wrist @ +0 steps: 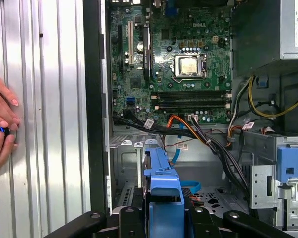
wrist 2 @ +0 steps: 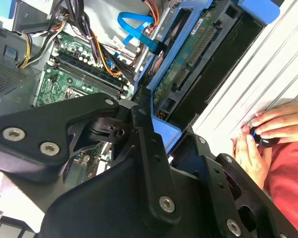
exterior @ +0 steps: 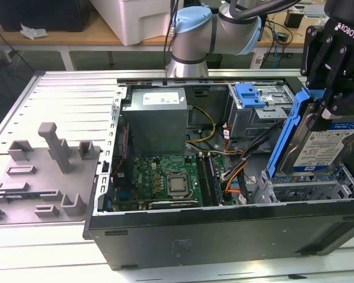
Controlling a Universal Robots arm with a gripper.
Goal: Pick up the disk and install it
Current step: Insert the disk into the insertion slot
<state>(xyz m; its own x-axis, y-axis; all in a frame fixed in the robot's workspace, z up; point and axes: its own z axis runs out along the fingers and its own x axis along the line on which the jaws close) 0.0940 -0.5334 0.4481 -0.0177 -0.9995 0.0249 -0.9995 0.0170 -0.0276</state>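
**Ana:** Jaws are clamped on the disk (exterior: 330, 147), pinching its upper edge. It hangs on edge, tilted, at the exterior view's right, over the near right corner of the open computer case (exterior: 224, 236).

**Ben:** Seated yet?

**Ana:** No. Its lower edge is down at the metal drive bay (exterior: 310, 188), but I cannot tell whether they touch. The blue bracket (exterior: 283, 132) frames it and faces the case interior.

**Ben:** So what makes this step go well?

**Ana:** My judgement is squareness. The bracket's rails should line up with the bay walls, because a tilted disk would likely jam. The grip is high, so the disk could swing, and slow travel suits it. The cables (exterior: 236, 171) run just beside the bay on the inner side and could snag the bracket.

**Ben:** What else is in the case?

**Ana:** The motherboard (exterior: 165, 177) lies in the middle. The grey power supply (exterior: 156, 115) sits far left, and a cage with a blue latch (exterior: 251, 97) sits far right.

**Ben:** And the surface?

**Ana:** A ribbed, pale metal table (exterior: 65, 88) carries the case, and a grey moulded fixture (exterior: 41, 171) lies at the exterior view's left. A person's hands (wrist: 0, 124) rest on the table beside the case, around something small and dark. A wooden bench (exterior: 76, 35) with a white box stands behind.
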